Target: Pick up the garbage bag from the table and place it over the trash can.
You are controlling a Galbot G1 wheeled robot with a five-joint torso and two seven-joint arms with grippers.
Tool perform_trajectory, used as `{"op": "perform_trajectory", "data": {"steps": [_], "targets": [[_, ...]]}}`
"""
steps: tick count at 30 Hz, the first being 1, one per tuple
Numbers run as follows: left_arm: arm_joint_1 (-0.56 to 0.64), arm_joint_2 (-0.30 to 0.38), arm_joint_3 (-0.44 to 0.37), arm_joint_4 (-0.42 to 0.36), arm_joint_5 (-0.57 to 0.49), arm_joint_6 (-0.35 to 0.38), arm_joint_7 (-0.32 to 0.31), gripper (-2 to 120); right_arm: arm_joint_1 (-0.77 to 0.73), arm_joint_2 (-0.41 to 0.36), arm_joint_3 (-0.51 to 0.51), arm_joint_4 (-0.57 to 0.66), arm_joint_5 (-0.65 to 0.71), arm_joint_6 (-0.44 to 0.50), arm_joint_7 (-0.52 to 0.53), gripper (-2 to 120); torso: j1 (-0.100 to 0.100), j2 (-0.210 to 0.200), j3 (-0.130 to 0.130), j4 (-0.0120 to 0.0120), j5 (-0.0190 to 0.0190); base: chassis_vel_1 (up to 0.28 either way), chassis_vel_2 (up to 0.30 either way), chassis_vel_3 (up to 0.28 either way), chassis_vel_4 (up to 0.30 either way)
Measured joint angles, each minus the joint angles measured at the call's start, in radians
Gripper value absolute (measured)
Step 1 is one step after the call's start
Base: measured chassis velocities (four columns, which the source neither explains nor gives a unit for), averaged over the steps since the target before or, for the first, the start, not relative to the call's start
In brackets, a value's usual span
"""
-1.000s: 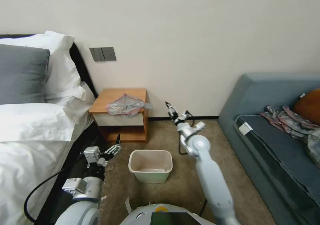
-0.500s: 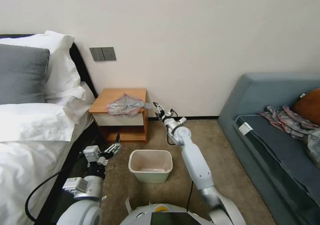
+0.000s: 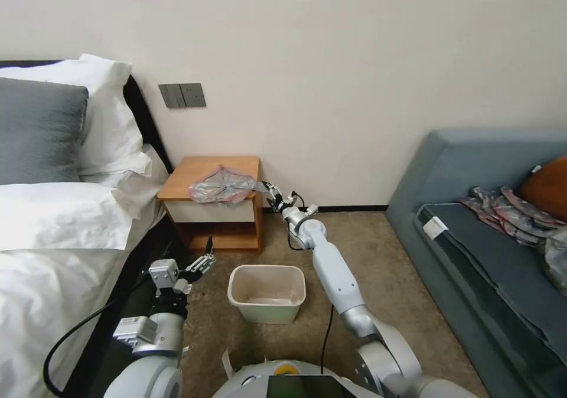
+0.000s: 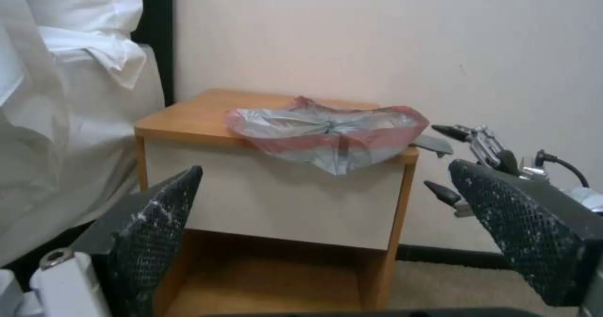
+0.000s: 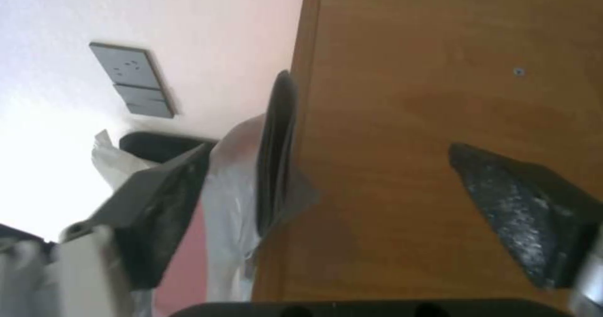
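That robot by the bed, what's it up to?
It is reaching its right gripper, fingers open, to the right side of a small wooden table, where a crumpled garbage bag lies at the front edge. A grey flap of the bag sticks out toward the gripper, which has not closed on it. The left gripper is held open and level, beside the trash can that stands unlined on the carpet.

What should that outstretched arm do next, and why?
Probably ease the right hand a little closer and shut on the grey flap of the garbage bag. Its fingers are open beside the nightstand, and that flap overhangs the edge between them.
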Motion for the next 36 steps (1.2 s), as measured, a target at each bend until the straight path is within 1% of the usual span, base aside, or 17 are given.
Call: {"op": "perform_trajectory", "data": {"steps": [2, 5, 6, 8, 10, 13, 14, 17, 18, 20, 22, 24, 27, 29, 33, 34, 36], "targets": [[0.001, -0.003, 0.001, 0.000, 0.004, -0.002, 0.005, 100, 0.003, -0.001, 0.000, -0.007, -0.004, 0.000, -0.007, 88, 0.000, 0.000, 0.000, 0.0000, 0.0000, 0.000, 0.000, 0.000, 0.000], [0.003, -0.005, 0.001, 0.000, 0.010, -0.007, 0.015, 100, 0.009, -0.005, -0.001, -0.018, -0.007, 0.000, -0.015, 74, 0.000, 0.000, 0.000, -0.0001, 0.0000, 0.000, 0.000, 0.000, 0.000], [0.003, -0.005, 0.001, 0.000, 0.010, -0.007, 0.015, 100, 0.009, -0.005, -0.001, -0.018, -0.007, 0.000, -0.015, 74, 0.000, 0.000, 0.000, -0.0001, 0.0000, 0.000, 0.000, 0.000, 0.000], [0.005, -0.001, 0.001, 0.000, 0.014, -0.008, 0.018, 100, 0.015, -0.007, -0.009, -0.034, -0.017, 0.000, -0.032, 63, 0.000, 0.000, 0.000, 0.0000, 0.0001, 0.000, 0.000, 0.000, 0.000], [0.006, 0.000, 0.000, 0.000, 0.017, -0.010, 0.018, 100, 0.018, -0.007, -0.010, -0.036, -0.018, 0.000, -0.037, 59, 0.000, 0.000, 0.000, 0.0000, 0.0000, 0.000, 0.000, 0.000, 0.000], [0.006, 0.001, 0.001, 0.000, 0.025, -0.017, 0.019, 100, 0.029, -0.004, -0.016, -0.046, -0.018, 0.000, -0.052, 44, 0.000, 0.000, 0.000, -0.0001, 0.0000, 0.000, 0.000, 0.000, 0.000], [0.006, 0.001, 0.001, 0.000, 0.025, -0.017, 0.019, 100, 0.029, -0.004, -0.016, -0.046, -0.018, 0.000, -0.052, 44, 0.000, 0.000, 0.000, -0.0001, 0.0000, 0.000, 0.000, 0.000, 0.000], [0.006, -0.003, 0.002, 0.000, 0.028, -0.020, 0.021, 100, 0.041, 0.004, -0.018, -0.053, -0.025, 0.001, -0.062, 30, 0.000, 0.000, 0.000, 0.0001, 0.0000, 0.000, 0.000, 0.000, 0.000], [0.006, -0.003, 0.002, 0.000, 0.028, -0.020, 0.021, 100, 0.041, 0.004, -0.018, -0.053, -0.025, 0.001, -0.062, 30, 0.000, 0.000, 0.000, 0.0001, 0.0000, 0.000, 0.000, 0.000, 0.000], [0.006, -0.004, 0.003, 0.000, 0.030, -0.023, 0.024, 100, 0.043, 0.006, -0.018, -0.050, -0.026, 0.002, -0.062, 19, 0.000, 0.000, 0.000, 0.0000, 0.0000, 0.000, 0.000, 0.000, 0.000], [0.007, -0.004, 0.003, 0.000, 0.031, -0.024, 0.024, 100, 0.043, 0.006, -0.018, -0.046, -0.026, 0.002, -0.062, 16, 0.000, 0.000, 0.000, 0.0000, 0.0000, 0.000, 0.000, 0.000, 0.000], [0.008, -0.006, 0.003, 0.000, 0.034, -0.026, 0.024, 100, 0.039, 0.006, -0.017, -0.032, -0.026, 0.003, -0.053, 6, 0.000, 0.000, 0.000, 0.0001, 0.0000, 0.000, 0.000, 0.000, 0.000], [0.008, -0.009, 0.004, 0.000, 0.037, -0.031, 0.024, 100, 0.025, 0.000, -0.017, -0.001, -0.022, 0.004, -0.034, 0, 0.000, 0.000, 0.000, 0.0001, 0.0000, 0.000, 0.000, 0.000, 0.000], [0.008, -0.010, 0.005, 0.000, 0.038, -0.035, 0.024, 100, 0.016, -0.005, -0.017, 0.021, -0.010, 0.004, -0.019, 0, 0.000, 0.000, 0.000, 0.0000, 0.0000, 0.000, 0.000, 0.000, 0.000], [0.000, -0.011, 0.009, 0.009, 0.044, -0.048, 0.021, 100, -0.026, -0.035, -0.035, 0.132, 0.034, 0.003, 0.045, 0, 0.000, 0.000, 0.000, 0.0000, 0.0000, 0.000, 0.000, 0.000, 0.000], [0.000, -0.011, 0.009, 0.009, 0.044, -0.048, 0.021, 100, -0.026, -0.035, -0.035, 0.132, 0.034, 0.003, 0.045, 0, 0.000, 0.000, 0.000, 0.0000, 0.0000, 0.000, 0.000, 0.000, 0.000], [-0.007, -0.007, 0.011, 0.010, 0.044, -0.052, 0.019, 100, -0.067, -0.063, -0.055, 0.235, 0.049, 0.009, 0.099, 0, 0.000, 0.000, 0.000, 0.0001, 0.0002, 0.000, 0.000, 0.000, 0.000]]}}
